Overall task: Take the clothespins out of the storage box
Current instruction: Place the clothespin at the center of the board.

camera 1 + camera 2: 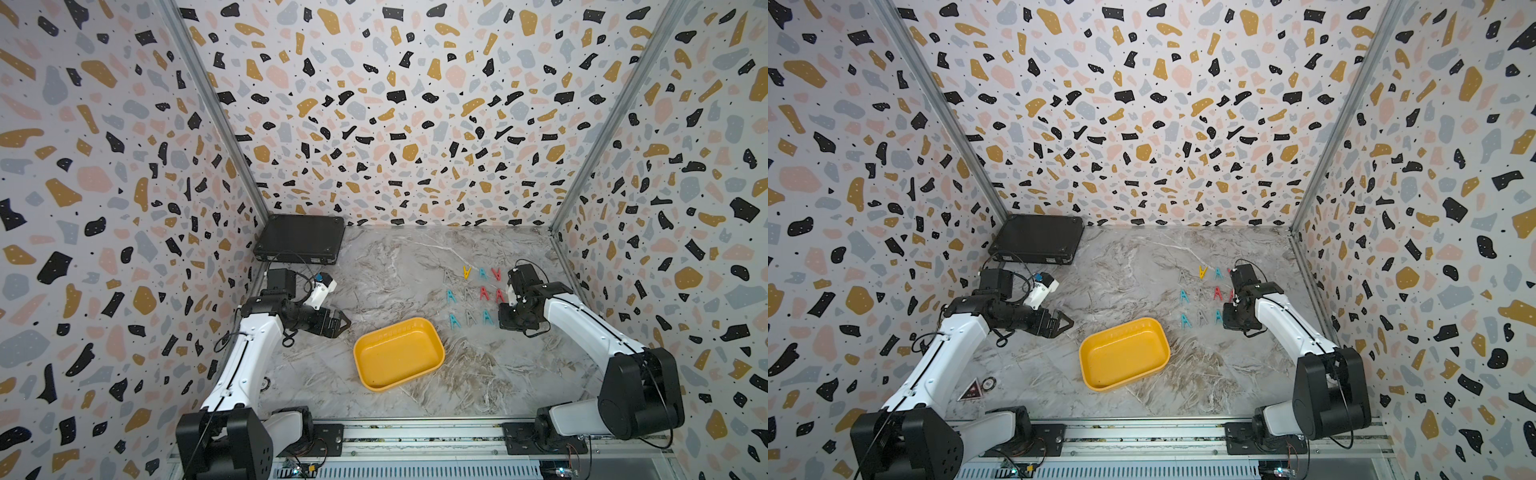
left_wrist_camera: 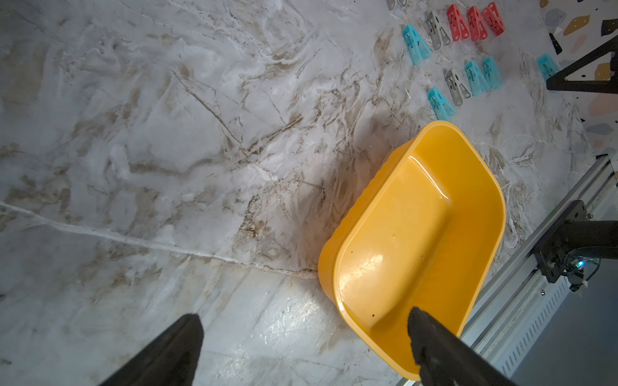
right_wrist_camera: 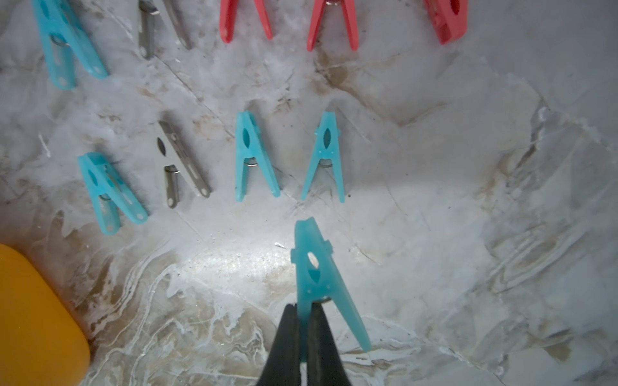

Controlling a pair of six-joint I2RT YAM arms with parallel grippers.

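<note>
The yellow storage box [image 1: 397, 357] lies empty, the clothespins [image 1: 484, 293] ranged in rows on the tabletop [image 1: 374, 282] just beyond its far-right corner, where the right hand [image 3: 302, 310] grips one leg of a teal clothespin [image 3: 314, 274], likely to extend a row; the left hand [image 2: 304, 315] hangs released beside the box

A flat black hard case [image 1: 300, 239] lies at eleven o'clock on the grey marble-patterned tabletop [image 1: 395, 266], against speckled terrazzo-print walls [image 1: 395, 104]. A slotted aluminium rail [image 1: 415, 436] runs along six o'clock.
</note>
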